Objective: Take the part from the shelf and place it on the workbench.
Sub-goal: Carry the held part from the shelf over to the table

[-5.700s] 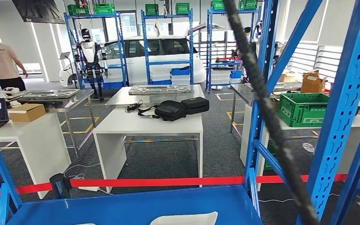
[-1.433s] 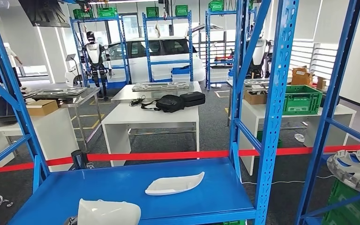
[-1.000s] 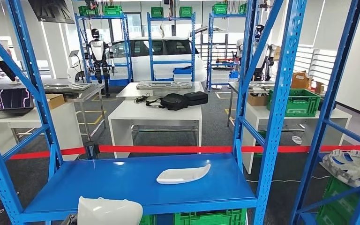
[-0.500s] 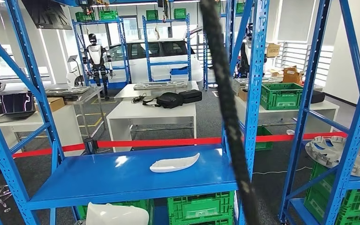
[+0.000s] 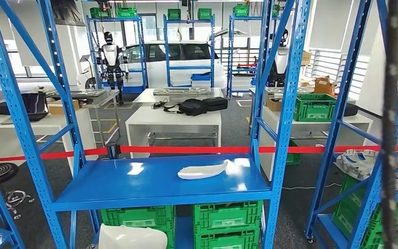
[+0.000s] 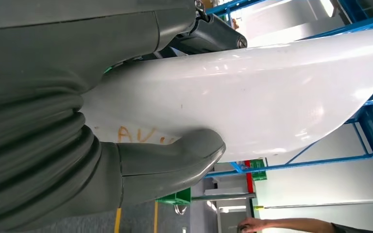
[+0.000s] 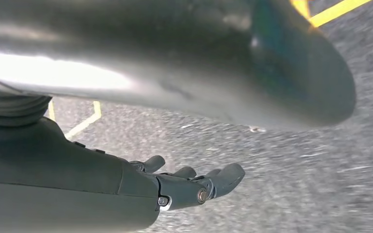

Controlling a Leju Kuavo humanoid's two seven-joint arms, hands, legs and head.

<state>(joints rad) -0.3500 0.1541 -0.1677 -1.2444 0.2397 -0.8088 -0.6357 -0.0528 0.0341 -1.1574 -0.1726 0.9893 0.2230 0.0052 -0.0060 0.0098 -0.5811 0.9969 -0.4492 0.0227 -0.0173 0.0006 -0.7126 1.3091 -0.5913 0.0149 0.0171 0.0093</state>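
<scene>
White plastic filled my left wrist view: the part sat clamped in my left robot hand, thumb pressed across one broad glossy face and the darker fingers hooked over the far edge. I held it that way because a wide, smooth shell like that would slide out of a light pinch. From my head view the same part showed low at the bottom edge, carried below and in front of the blue shelf, well clear of its deck. A second white piece lay flat on that shelf, around the middle of the deck; I judged it a spare for another round. My right robot hand hung over grey floor, grasping nothing, fingers loosely curled yet apart; it looked idle, kept low so it wouldn't snag the rack. White tabletops stood beyond the red barrier tape, one carrying black bags. I reckoned the pick was done and the carry to the workbench was ahead. Biggest risk, to my mind: clipping a blue post with the part.
</scene>
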